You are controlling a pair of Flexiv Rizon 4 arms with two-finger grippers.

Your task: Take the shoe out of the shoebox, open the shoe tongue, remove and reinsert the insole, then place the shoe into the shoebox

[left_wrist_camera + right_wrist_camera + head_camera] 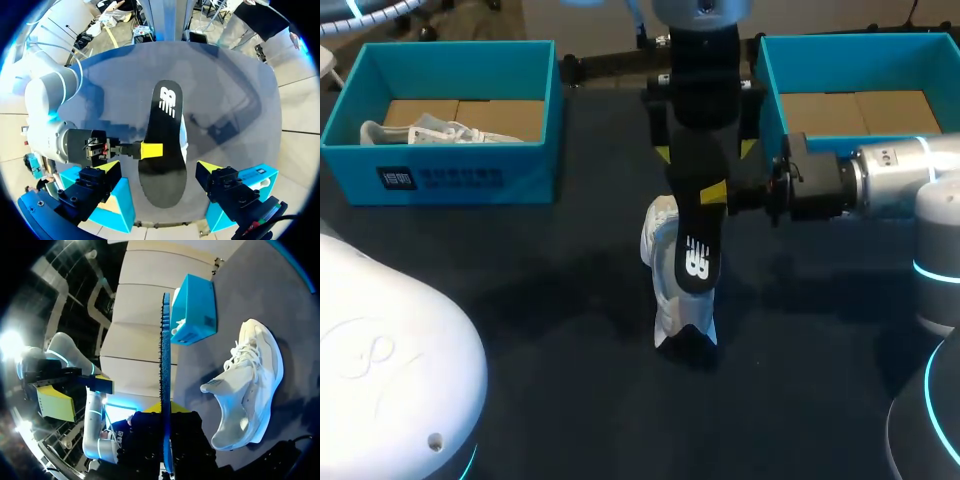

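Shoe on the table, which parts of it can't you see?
Head view: the black insole, held by the right gripper, covers most of the white shoe.
Left wrist view: the insole hides nearly all of it.
Right wrist view: its sole is underneath, out of sight.

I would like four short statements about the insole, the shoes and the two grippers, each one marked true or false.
1. The insole sits inside the table shoe. False: the right gripper holds it out of the shoe.
2. The left shoebox has a second shoe in it. True.
3. The left gripper is shut on the insole. False: its fingers stand wide apart, open, over the insole.
4. The table shoe is white. True.
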